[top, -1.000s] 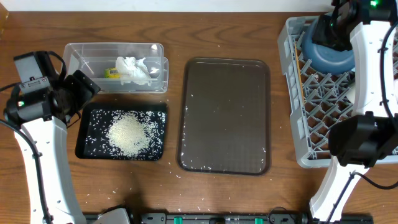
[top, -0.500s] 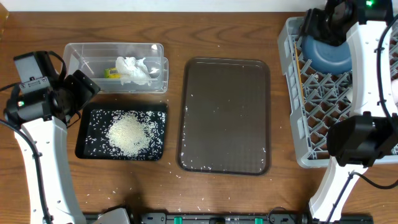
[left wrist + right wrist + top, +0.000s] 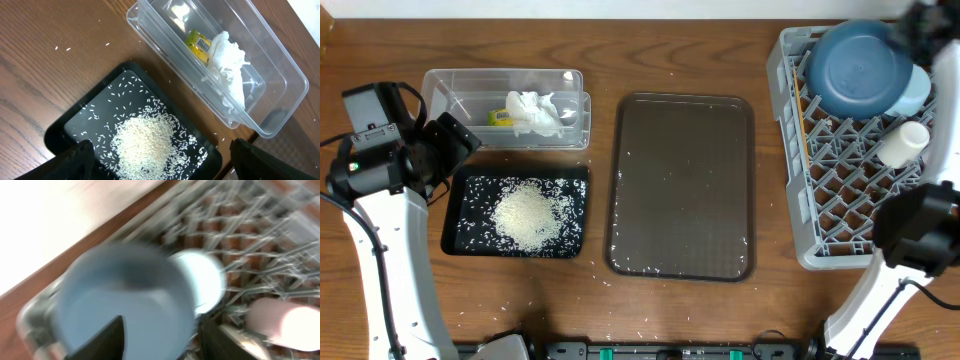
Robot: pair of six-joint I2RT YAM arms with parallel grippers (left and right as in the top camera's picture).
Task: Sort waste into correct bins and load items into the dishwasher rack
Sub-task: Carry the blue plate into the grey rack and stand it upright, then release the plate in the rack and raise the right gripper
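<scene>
The grey dishwasher rack stands at the right. In its far corner lean a dark-blue plate and, behind it, a light-blue bowl. A white cup lies beside them. My right gripper hovers blurred above the plate, open and empty. The clear box holds a white napkin and a yellow-green wrapper. Rice is heaped in the black tray. My left gripper hangs open over that tray.
A brown serving tray with a few stray grains lies mid-table between the bins and the rack. Loose grains dot the wood near the front edge. The right arm's elbow overlaps the rack's near right corner.
The right gripper has pulled up and away to the far right, uncovering the plate, bowl and cup in the rack. The left arm has not moved.
</scene>
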